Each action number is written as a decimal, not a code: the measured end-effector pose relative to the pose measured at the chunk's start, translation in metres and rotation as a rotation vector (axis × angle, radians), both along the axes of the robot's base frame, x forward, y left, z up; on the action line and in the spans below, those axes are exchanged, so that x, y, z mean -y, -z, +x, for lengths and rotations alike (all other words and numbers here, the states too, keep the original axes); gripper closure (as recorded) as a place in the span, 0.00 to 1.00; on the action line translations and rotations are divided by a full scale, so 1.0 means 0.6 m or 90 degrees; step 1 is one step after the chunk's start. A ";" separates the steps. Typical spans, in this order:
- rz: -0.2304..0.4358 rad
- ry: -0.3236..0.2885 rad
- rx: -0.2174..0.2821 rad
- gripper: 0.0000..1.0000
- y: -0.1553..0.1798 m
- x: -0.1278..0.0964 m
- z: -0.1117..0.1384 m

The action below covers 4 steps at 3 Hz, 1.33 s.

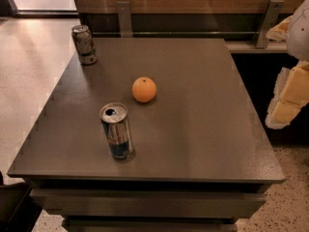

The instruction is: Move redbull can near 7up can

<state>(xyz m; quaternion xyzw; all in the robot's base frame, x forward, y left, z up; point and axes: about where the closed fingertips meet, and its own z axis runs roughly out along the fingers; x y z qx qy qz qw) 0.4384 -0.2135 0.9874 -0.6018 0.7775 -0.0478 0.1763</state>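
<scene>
The redbull can [116, 131] is slim, blue and silver with a red mark. It stands upright near the front left of the dark table [207, 129], its opened silver top showing. The 7up can [84, 44] is wider and silvery-grey with dark mottling. It stands upright at the table's far left corner. My gripper [288, 98], white with yellowish parts, hangs at the right edge of the view, off the table's right side. It is far from both cans and holds nothing that I can see.
An orange [144, 89] lies on the table between the two cans, slightly right of the line joining them. A wooden wall with metal brackets [123, 17] runs behind the table. Light floor lies to the left.
</scene>
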 end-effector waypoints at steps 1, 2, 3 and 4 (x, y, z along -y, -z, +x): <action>0.000 0.000 0.000 0.00 0.000 0.000 0.000; 0.060 -0.024 0.003 0.00 0.006 -0.012 0.000; 0.157 -0.069 0.025 0.00 0.028 -0.025 0.004; 0.270 -0.126 0.043 0.00 0.043 -0.078 0.004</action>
